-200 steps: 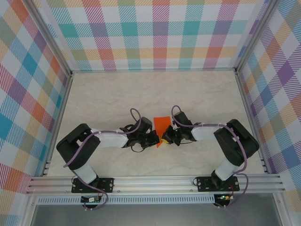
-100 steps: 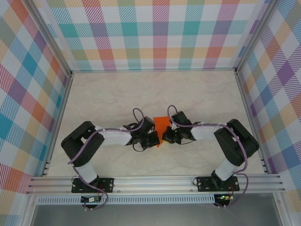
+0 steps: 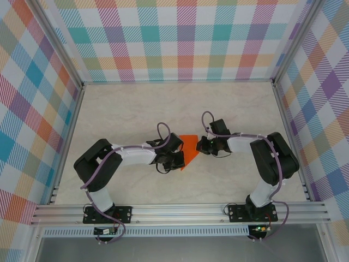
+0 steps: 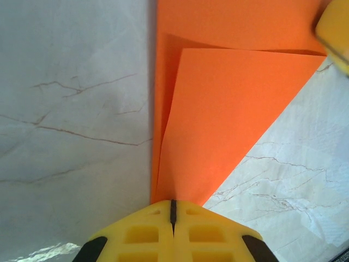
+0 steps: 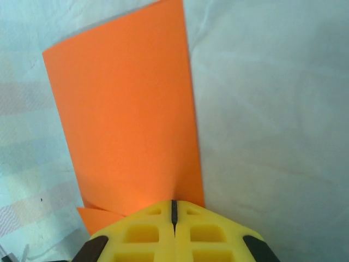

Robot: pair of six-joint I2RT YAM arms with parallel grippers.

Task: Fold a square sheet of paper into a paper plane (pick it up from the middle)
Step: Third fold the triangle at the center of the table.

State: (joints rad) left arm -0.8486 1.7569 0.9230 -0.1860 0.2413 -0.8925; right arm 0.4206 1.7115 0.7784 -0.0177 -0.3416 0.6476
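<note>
Pale marbled desk [image 3: 136,109], plaid walls [image 3: 185,38] on three sides. Mid-desk, between the two arms, lies the square sheet of paper [image 3: 189,147]. It is partly folded; the left wrist view shows a diagonal flap over a lower layer. The left gripper [image 3: 179,160] sits at the sheet's near-left corner, jaws closed, yellow fingertips [image 4: 158,215] meeting the paper's narrow end. The right gripper [image 3: 203,145] is at the right edge, jaws closed too, tips on the paper. Cannot tell whether either pinches or only presses.

The far half of the table [image 3: 180,103] lies open, hemmed by checked walls [image 3: 185,38] at back and both sides.
</note>
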